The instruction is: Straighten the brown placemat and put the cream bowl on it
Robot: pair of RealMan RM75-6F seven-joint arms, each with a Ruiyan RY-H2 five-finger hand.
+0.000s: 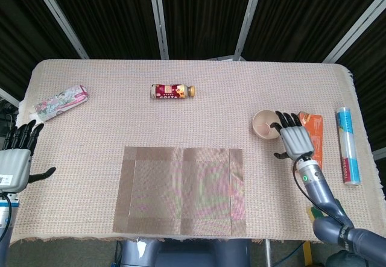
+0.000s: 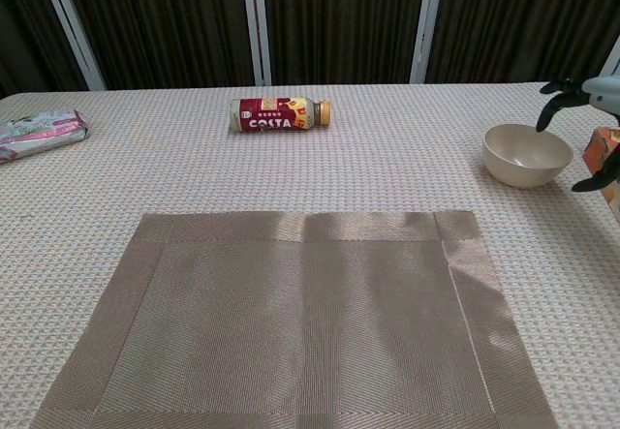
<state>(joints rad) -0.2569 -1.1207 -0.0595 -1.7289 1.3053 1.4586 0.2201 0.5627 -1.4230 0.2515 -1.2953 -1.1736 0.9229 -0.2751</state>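
The brown placemat (image 1: 181, 190) (image 2: 300, 318) lies flat and square to the table's front edge, nothing on it. The cream bowl (image 1: 266, 124) (image 2: 525, 154) stands upright on the tablecloth to the mat's right and further back. My right hand (image 1: 292, 139) (image 2: 591, 109) hovers just right of the bowl with fingers spread, their tips over the bowl's right rim, holding nothing. My left hand (image 1: 16, 161) is at the table's left edge, fingers apart and empty, far from the mat; the chest view does not show it.
A Costa bottle (image 1: 172, 91) (image 2: 281, 115) lies on its side at the back centre. A floral packet (image 1: 58, 103) (image 2: 39, 132) lies at the back left. An orange box (image 1: 313, 135) and a blue-white tube (image 1: 347, 143) lie right of the bowl. A green-yellow sponge (image 1: 318, 213) sits near the front right edge.
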